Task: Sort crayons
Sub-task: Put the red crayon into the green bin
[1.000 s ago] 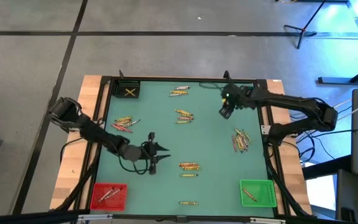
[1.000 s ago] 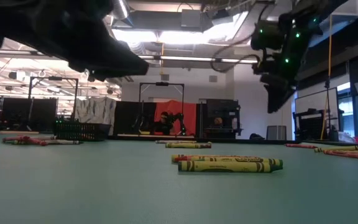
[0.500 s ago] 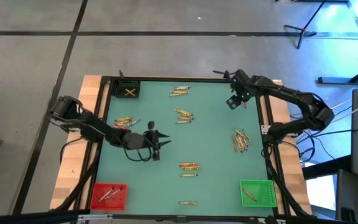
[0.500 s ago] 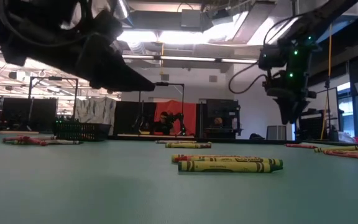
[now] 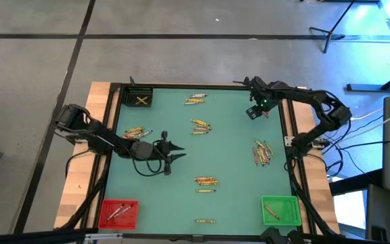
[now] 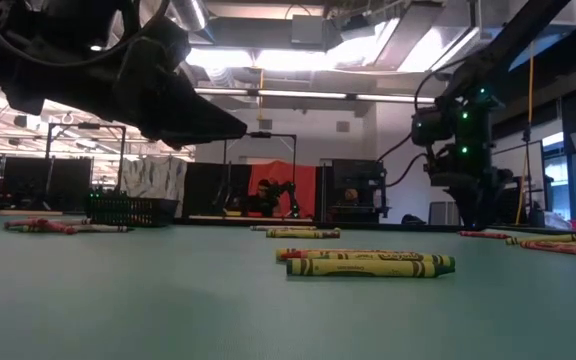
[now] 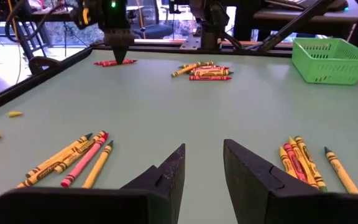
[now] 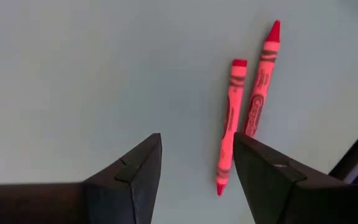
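Right wrist view: the right gripper (image 8: 191,171) is being held parted and empty above two red crayons (image 8: 244,106) on the mat, lying side by side, lengthwise along its reach, nearer one finger.

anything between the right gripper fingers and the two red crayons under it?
Nothing. The right wrist view shows only bare mat between the open right gripper and the two red crayons, which lie side by side just beyond its fingertips.
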### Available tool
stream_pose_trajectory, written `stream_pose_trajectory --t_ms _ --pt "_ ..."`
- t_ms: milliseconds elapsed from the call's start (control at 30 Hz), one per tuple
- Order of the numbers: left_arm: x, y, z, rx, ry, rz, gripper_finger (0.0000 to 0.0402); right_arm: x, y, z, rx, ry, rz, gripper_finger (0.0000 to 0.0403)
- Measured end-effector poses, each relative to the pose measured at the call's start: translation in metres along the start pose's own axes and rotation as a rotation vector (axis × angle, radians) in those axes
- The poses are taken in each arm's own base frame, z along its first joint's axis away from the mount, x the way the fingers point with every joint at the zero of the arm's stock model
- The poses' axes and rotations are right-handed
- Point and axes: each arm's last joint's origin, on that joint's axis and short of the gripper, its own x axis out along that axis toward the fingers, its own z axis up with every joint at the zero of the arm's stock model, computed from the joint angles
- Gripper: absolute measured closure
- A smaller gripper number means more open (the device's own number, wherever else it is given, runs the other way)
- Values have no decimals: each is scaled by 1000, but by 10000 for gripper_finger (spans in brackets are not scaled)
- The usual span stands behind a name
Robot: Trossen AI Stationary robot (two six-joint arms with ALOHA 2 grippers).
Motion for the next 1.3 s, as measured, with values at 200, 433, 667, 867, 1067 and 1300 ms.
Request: stream_pose_trajectory --t_ms 200,433,667,867,1067,1300 --pt "0 0 0 0 0 1 308 12 1 4 2 19 -26 206" --pt "0 0 0 0 0 1 308 18 3 5 -12 41 -43 211" --pt "0 0 0 0 0 1 308 19 3 4 -52 53 -31 295" --pt "0 0 0 0 0 1 308 20 4 4 -54 53 -12 344" --pt "0 0 0 0 0 -1 308 19 4 4 -54 48 -1 333" --pt "0 0 0 0 1 -1 308 2 3 -2 -34 27 67 250"
